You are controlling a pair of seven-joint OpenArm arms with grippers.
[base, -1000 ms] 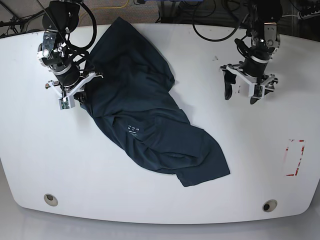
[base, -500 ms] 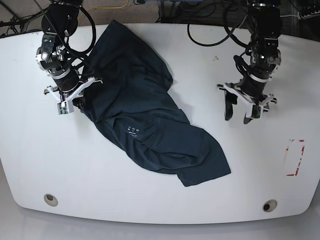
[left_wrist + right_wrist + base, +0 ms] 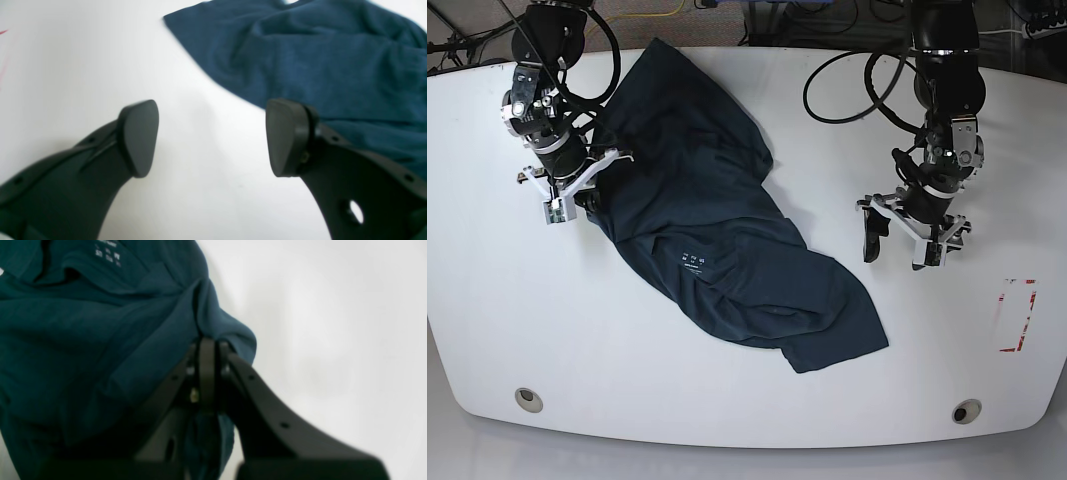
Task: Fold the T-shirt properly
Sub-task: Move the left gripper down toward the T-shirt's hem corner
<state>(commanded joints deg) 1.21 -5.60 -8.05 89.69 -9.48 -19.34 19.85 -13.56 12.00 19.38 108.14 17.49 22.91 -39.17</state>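
The dark navy T-shirt (image 3: 717,230) lies crumpled in a diagonal band from the table's back left to its front middle, with the white label text (image 3: 693,261) showing. My right gripper (image 3: 585,200) is at the shirt's left edge. In the right wrist view this gripper (image 3: 206,350) is shut on a bunched fold of the T-shirt (image 3: 100,323). My left gripper (image 3: 899,250) hovers open over bare table right of the shirt. In the left wrist view its fingers (image 3: 138,136) stand wide apart around nothing, with a T-shirt (image 3: 317,60) corner ahead and to the right.
The white table (image 3: 757,400) has two round holes near its front edge, one left (image 3: 527,399) and one right (image 3: 966,411). A red marked rectangle (image 3: 1017,315) lies at the right. Black cables (image 3: 847,60) hang along the back edge.
My left arm has moved toward the table's front and a little leftward, closer to the shirt, staying open. My right arm has barely shifted and still holds the shirt.
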